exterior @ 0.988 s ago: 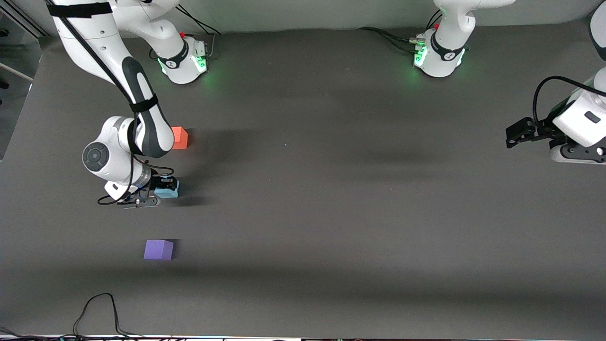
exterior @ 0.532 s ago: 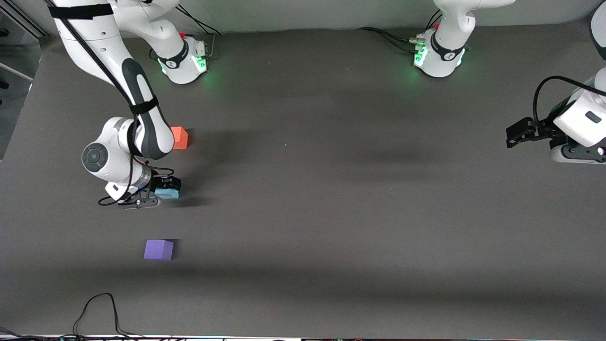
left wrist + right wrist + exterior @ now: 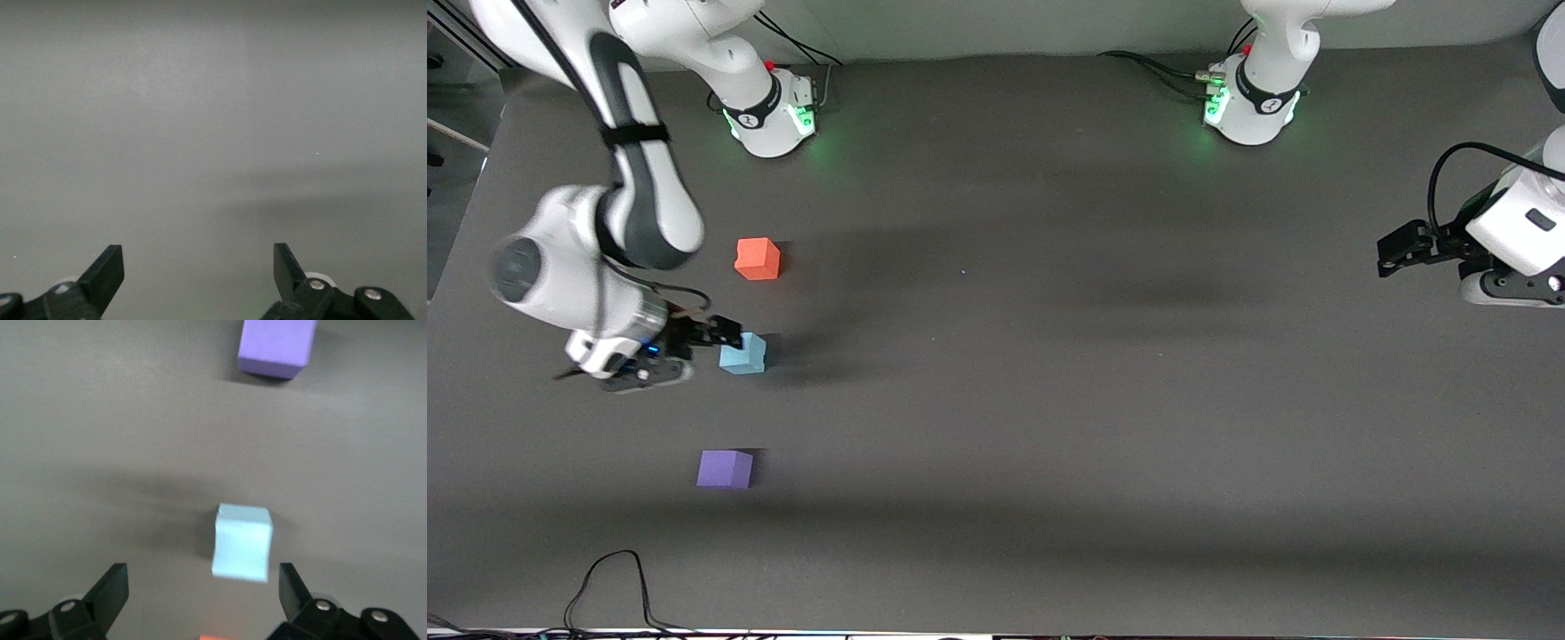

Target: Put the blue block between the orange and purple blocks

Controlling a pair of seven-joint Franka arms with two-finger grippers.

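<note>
The right tool (image 3: 710,338) has let go and lifted, fingers apart; the blue block (image 3: 743,354) now rests between the orange block (image 3: 757,259) and the purple block (image 3: 725,468), so placement looks done. The left tool (image 3: 1392,252) waits apart, fingers spread.

Light was even and dim; soft shadows banded the bench (image 3: 1049,400). The blue block (image 3: 242,541) looked motion-blurred in the right wrist view.

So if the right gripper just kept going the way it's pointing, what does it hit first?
The blue block, most likely. In the right wrist view it sits on the table centred ahead of the open right gripper, with the purple block further along the same line. Depth is hard to judge, so the gripper might pass above it.
</note>
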